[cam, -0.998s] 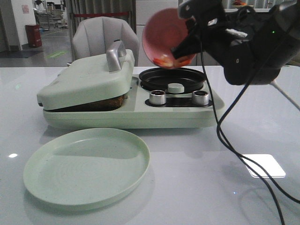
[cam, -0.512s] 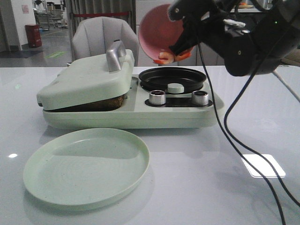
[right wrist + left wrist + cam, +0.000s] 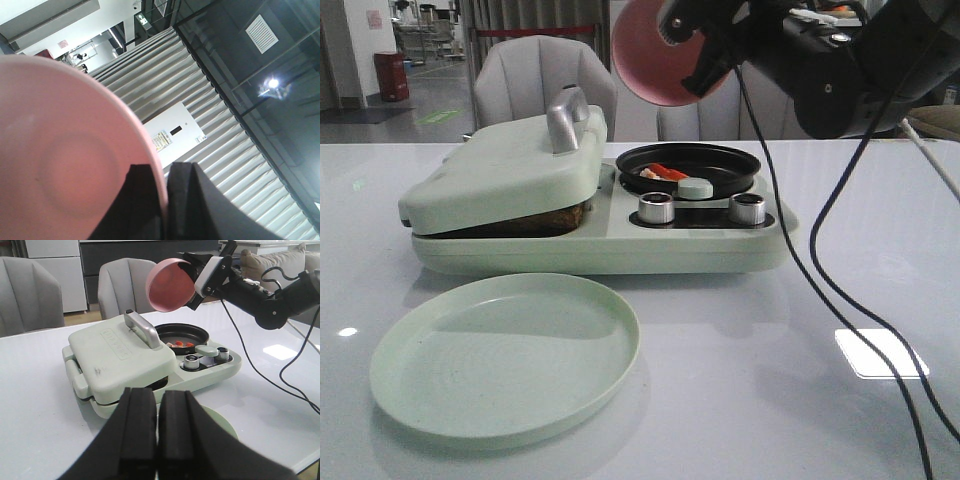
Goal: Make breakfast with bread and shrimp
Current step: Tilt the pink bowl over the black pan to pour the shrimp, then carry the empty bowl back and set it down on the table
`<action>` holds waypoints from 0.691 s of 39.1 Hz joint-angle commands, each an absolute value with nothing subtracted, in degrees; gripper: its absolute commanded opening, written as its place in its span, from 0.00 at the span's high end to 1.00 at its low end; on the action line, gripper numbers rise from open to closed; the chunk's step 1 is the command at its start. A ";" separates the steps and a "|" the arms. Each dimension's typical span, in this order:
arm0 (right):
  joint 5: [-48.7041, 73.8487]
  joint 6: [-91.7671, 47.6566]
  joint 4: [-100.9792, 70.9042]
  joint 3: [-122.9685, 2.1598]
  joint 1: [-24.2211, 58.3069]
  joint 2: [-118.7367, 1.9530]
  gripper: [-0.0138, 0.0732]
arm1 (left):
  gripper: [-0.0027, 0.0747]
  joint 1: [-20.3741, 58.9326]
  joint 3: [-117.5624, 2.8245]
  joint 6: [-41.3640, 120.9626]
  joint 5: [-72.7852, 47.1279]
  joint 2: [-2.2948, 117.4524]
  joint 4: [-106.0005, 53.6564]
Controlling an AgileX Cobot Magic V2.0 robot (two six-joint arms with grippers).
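I see my right pincer (image 3: 703,68) pinching the tipped pink bowl's (image 3: 655,55) rim; left pincer (image 3: 158,432) pressed together; shrimp (image 3: 661,172) lie in the black pan (image 3: 690,160).

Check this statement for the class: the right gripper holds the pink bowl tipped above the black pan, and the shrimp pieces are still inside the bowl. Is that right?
Not quite. The right gripper does hold the pink bowl tipped above the black pan, but the shrimp lies in the pan, not in the bowl. The front view shows it, and the left wrist view shows the same.
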State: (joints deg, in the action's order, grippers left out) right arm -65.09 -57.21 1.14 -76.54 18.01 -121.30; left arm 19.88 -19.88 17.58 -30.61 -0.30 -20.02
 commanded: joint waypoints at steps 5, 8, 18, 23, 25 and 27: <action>-72.34 -35.84 -10.32 -78.53 17.54 -115.91 0.69 | 0.82 20.26 -21.21 16.92 -26.49 -1.21 -21.28; -66.91 -25.34 -15.67 -78.53 17.49 -113.90 0.69 | 0.82 20.26 -21.21 16.92 -26.49 -1.21 -21.28; -34.47 -15.26 -21.01 -78.53 15.08 -103.93 0.69 | 0.82 20.26 -21.21 16.92 -26.49 -1.21 -21.28; -14.71 -15.26 -21.39 -78.53 11.92 -98.34 0.69 | 0.82 20.26 -21.21 16.92 -26.49 -1.21 -21.28; -7.59 -15.26 -21.67 -78.53 10.34 -96.49 0.69 | 0.82 20.26 -21.21 16.92 -26.49 -1.21 -21.28; -1.46 -15.26 -21.91 -78.53 8.51 -95.03 0.69 | 0.82 20.26 -21.21 16.92 -26.49 -1.21 -21.28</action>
